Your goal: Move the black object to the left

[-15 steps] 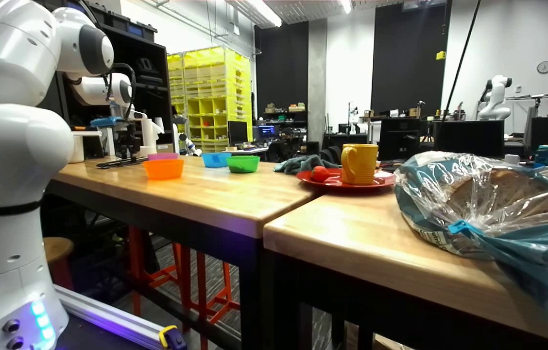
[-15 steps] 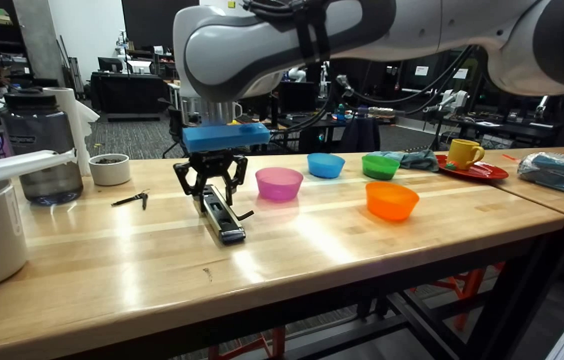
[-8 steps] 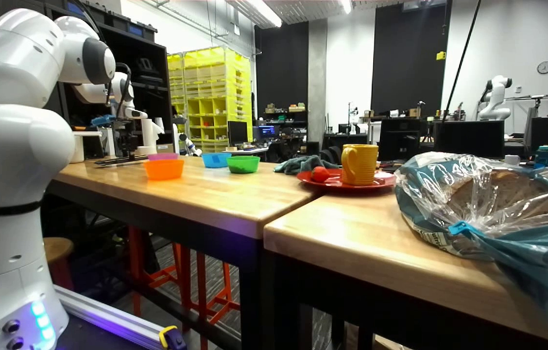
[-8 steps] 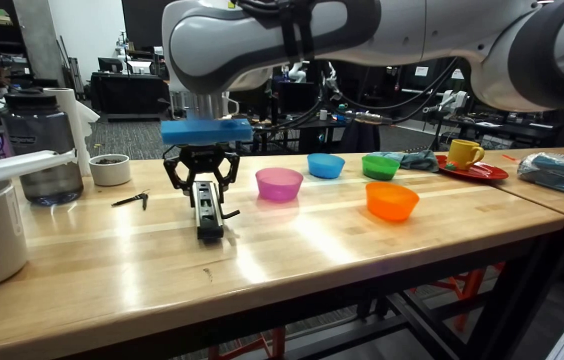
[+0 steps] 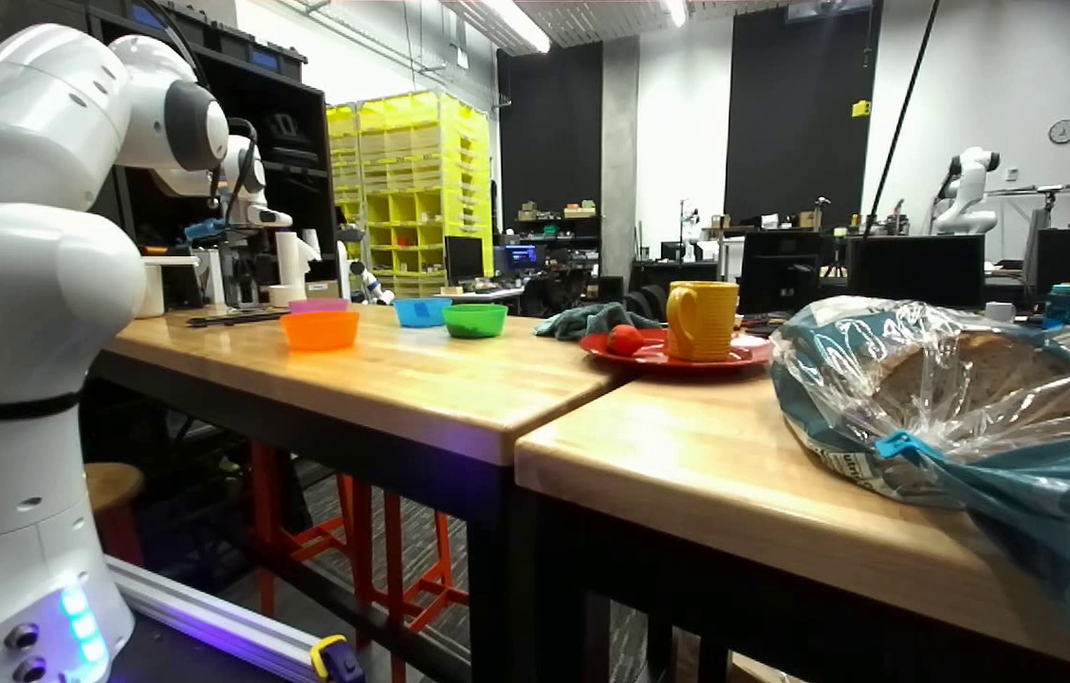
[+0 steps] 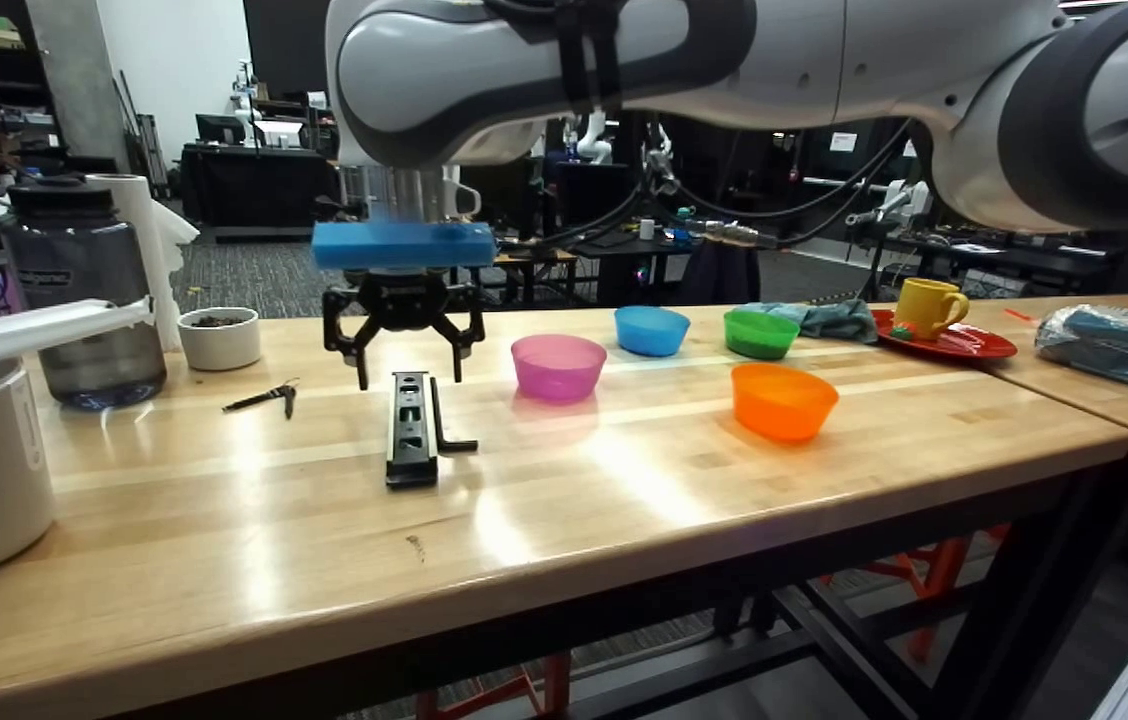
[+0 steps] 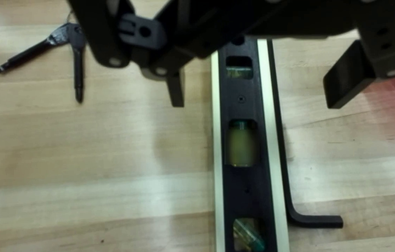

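level [image 6: 411, 428]: black, pale-edged | pincer [image 6: 410, 381]: black | mug [image 6: 924, 308]: yellow | plate [image 6: 982, 346]: red | tabletop [image 6: 344, 560]: tan, streaked

In an exterior view I look from barely above tabletop height, the bread bag [image 5: 952, 408] close on the right and the robot arm [image 5: 13, 304] near on the left. In an exterior view I face slantwise down across the worktable [image 6: 614, 470], that bag far off at right. Both exterior views share four bowls [image 6: 558, 385], the yellow mug [image 6: 922, 306] and red plate [image 6: 976, 346] (I see them from roughly opposite ends). My wrist view looks down close over the spirit level [image 7: 243, 108], the gripper [image 7: 260, 91] across the top.
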`<state>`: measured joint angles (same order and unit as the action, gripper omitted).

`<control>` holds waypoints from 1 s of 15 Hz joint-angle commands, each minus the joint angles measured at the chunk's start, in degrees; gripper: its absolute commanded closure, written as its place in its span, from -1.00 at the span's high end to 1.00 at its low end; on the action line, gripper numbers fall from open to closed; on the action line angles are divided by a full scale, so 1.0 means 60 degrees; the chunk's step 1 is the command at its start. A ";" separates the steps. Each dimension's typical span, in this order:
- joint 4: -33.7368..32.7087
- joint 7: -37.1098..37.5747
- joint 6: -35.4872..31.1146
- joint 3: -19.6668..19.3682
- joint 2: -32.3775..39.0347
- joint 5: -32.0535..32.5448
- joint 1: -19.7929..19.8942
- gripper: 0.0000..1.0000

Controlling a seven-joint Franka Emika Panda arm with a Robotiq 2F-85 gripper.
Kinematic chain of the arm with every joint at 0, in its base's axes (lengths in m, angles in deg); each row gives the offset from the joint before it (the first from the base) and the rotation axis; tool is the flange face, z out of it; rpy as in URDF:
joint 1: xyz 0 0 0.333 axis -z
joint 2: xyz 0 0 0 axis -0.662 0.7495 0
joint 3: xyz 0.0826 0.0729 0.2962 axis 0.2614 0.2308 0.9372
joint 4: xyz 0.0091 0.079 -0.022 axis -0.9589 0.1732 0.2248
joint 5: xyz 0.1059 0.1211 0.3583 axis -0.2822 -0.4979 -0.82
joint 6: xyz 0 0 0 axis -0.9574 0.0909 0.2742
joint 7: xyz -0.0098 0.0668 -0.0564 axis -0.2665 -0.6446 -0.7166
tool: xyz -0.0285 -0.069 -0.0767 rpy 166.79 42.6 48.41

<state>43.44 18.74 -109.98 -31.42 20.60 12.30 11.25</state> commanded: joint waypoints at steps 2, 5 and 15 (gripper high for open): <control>0.0327 -0.0112 0.0170 0.0071 -0.0324 -0.0167 0.0174 1.00; 0.1079 -0.0453 -0.0141 0.0097 -0.0740 -0.0158 0.0357 0.46; 0.3782 -0.1370 -0.0921 0.0350 -0.2474 -0.0569 0.0882 -0.98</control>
<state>58.54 12.73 -113.17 -30.37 11.18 10.45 15.33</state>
